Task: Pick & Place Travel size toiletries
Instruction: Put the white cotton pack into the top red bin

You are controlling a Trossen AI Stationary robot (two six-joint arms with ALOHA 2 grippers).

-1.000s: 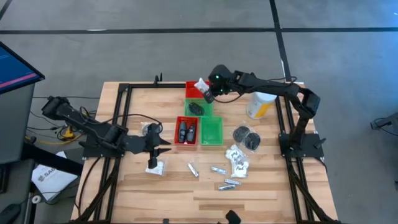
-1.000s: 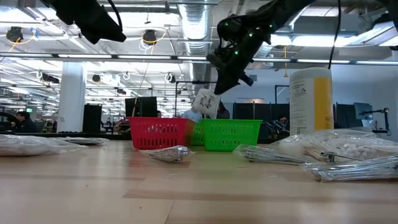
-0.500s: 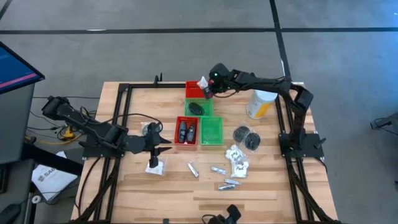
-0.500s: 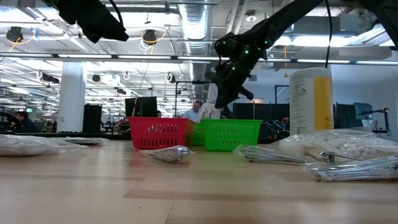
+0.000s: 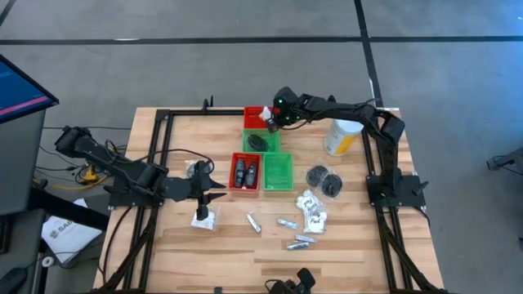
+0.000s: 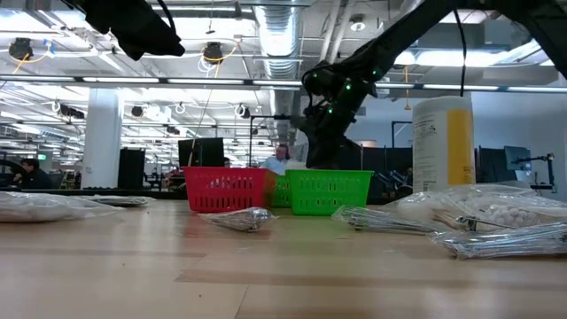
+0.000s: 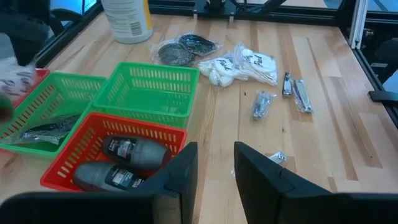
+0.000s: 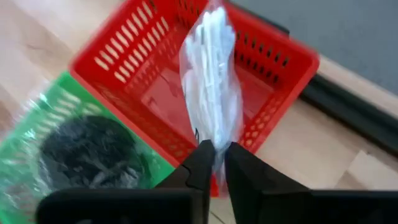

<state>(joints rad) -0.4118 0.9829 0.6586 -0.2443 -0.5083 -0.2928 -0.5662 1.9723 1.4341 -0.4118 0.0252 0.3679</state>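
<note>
Spreading across the table (image 5: 163, 245), the work is sorted by kind, which explains why each thing sits where it does. The right arm is stretched from 3 o'clock to the 12 o'clock edge, and the right gripper (image 8: 214, 149) is clenched on the lower edge of a white crinkly sachet (image 8: 210, 74). The sachet is held upright over the far red tray (image 8: 109, 59), apparently so that it can be let down inside the tray's walls and not across the rim. It is judged that a drop is about to be made, though the sachet is not seen resting on the tray floor.

The left gripper (image 7: 214, 168) is kept waiting at 9 o'clock with its fingers parted and nothing between them. It is poised above a second sachet (image 5: 204, 219), probably as the next pick.

The yellow canister (image 5: 339, 139) is left standing at 2 o'clock, clear of the sorting. Beside the far red tray, toward the centre, a green tray (image 5: 260, 151) is filled with a dark pouch (image 8: 93, 155). At the centre, a near red tray (image 5: 245, 193) is loaded with two dark bottles (image 5: 245, 171), and the green tray beside it (image 5: 278, 173) is seen bare.

Unsorted items are gathered at 4 to 5 o'clock, within the right arm's reach: a pile of sachets (image 5: 310, 208), round dark packets and silvery tubes (image 5: 286, 222).
</note>
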